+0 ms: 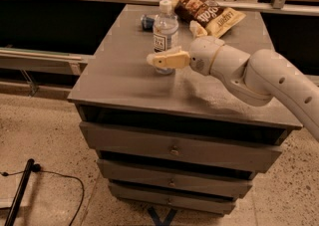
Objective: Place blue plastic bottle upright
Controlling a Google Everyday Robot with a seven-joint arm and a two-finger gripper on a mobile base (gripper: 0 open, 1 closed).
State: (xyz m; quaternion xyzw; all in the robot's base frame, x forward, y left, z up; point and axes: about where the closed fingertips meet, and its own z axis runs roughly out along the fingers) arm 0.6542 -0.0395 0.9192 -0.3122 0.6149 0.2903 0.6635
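Clear, blue-tinted plastic bottle with white cap (165,31) stands upright mid grey worktop (124,83), nearer front edge. Cream gripper (159,59) low across its base; released. Best: retreat straight toward front-right corner, no sideways nudge.

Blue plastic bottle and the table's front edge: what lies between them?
The open gripper sits by the blue plastic bottle; its near finger crosses in front, then bare tabletop, in the camera view.
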